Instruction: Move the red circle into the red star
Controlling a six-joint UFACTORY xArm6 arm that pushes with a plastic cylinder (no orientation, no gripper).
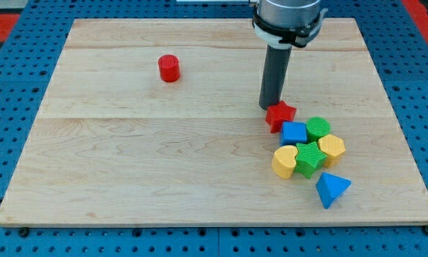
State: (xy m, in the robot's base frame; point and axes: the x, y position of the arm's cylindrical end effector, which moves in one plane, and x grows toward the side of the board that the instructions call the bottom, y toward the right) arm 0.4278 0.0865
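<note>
The red circle (pixel 169 68), a short cylinder, stands alone in the upper left of the wooden board (pixel 128 164). The red star (pixel 280 115) lies right of centre, at the top of a cluster of blocks. My tip (pixel 268 107) rests on the board just at the star's upper left edge, touching or nearly touching it. The tip is far to the right of the red circle.
Below the star lie a blue block (pixel 294 132), a green cylinder (pixel 317 128), a yellow hexagon (pixel 331 148), a green star (pixel 310 158), a yellow heart (pixel 284 162) and a blue triangle (pixel 331 188). A blue pegboard (pixel 13 107) surrounds the board.
</note>
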